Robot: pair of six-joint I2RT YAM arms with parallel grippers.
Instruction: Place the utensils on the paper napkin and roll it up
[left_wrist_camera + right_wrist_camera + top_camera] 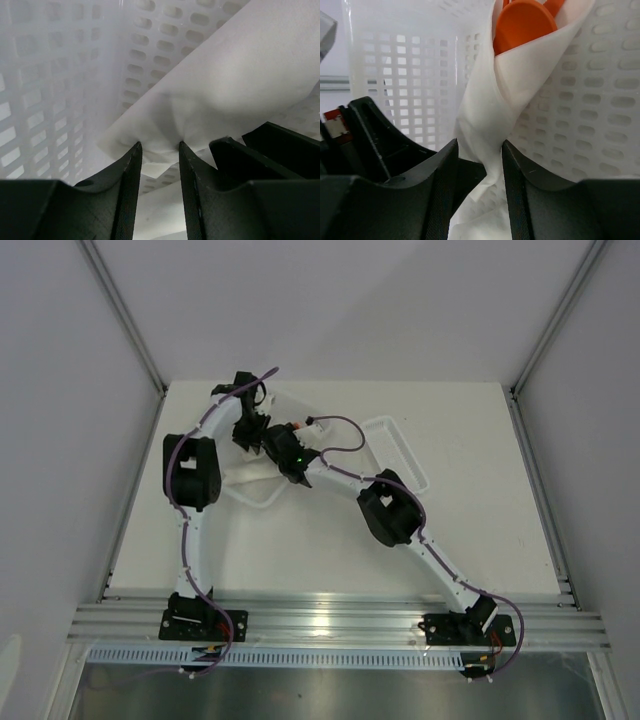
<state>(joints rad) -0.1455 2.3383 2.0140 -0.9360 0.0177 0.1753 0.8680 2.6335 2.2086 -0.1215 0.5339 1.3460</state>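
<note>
The paper napkin (490, 100) is wrapped into a roll around the orange utensils (522, 25), whose ends poke out of its top. The roll leans against the wall of a white slotted basket (600, 100). My right gripper (480, 145) stands open around the roll's twisted lower part, with the paper loose between its fingers. My left gripper (160, 145) presses its tips into the napkin (240, 75) and pinches a creased bulge of it. From above, both grippers (248, 430) (272, 440) meet over the basket (405, 450) at the back of the table, hiding the roll.
The basket's perforated walls (60, 75) close in on both grippers. The other arm's black fingers (270, 150) sit right beside my left gripper. White enclosure walls stand around the table (320, 550).
</note>
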